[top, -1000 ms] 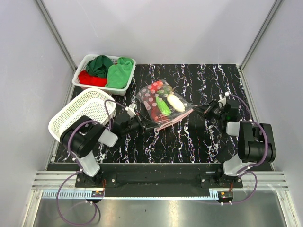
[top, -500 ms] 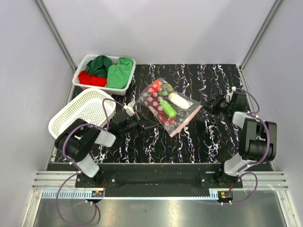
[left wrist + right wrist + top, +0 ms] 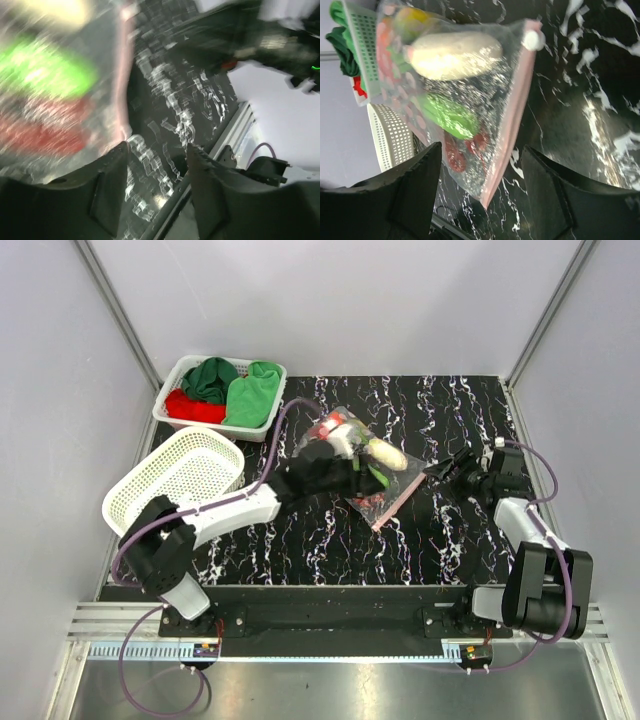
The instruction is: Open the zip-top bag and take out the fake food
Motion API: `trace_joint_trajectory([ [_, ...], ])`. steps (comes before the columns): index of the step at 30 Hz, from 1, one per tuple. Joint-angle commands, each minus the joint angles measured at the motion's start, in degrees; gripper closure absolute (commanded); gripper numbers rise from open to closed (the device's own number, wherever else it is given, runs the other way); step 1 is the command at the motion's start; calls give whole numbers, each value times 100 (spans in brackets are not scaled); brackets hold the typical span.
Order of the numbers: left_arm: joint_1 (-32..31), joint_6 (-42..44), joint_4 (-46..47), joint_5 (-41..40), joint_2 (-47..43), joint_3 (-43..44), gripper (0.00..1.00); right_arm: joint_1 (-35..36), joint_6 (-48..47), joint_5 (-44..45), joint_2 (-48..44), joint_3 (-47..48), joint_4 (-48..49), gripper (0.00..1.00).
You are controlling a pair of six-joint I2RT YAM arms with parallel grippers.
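Since a second ago my left arm has swung out over the zip-top bag (image 3: 382,492). Left fingers (image 3: 112,175) are spread and empty, with the bag's pink edge beside them. Right fingers (image 3: 415,180) are spread too, just short of it. Bag lies mid-worktop (image 3: 440,530), fake food (image 3: 455,55) sealed inside.

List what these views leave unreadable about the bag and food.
Top view: the left arm covers part of the zip-top bag, hiding contents beneath.
Left wrist view: motion blur reduces the fake food to green and red smears.
Right wrist view: whether the pink zip strip is open is unclear.
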Motion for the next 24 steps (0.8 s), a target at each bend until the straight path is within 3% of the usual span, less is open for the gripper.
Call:
trace_joint_trajectory([
  [1,-857,2600,-2086,-1914,421,1345,41,4,126,573,-199,-230,-757,28],
  [5,-1236,3402,-2684,-2591,1265,2461,41,4,-50,698,2,-317,-829,31],
  [8,-1351,3483,-2886,-2795,1662,2866,43,4,-217,583,397,-440,-392,39],
  [9,-1360,3431,-2896,-2769,1688,2903,44,4,-217,574,494,-458,-276,46],
  [12,-1404,3237,-2896,-2742,1645,2930,44,4,2,355,785,-765,777,53],
  [22,-1439,2745,-2887,-2566,1232,2456,44,4,951,-24,1699,-1705,3992,56],
  [24,-1439,2710,-2861,-2540,1162,2376,44,4,1048,-58,1944,-1724,4268,56],
])
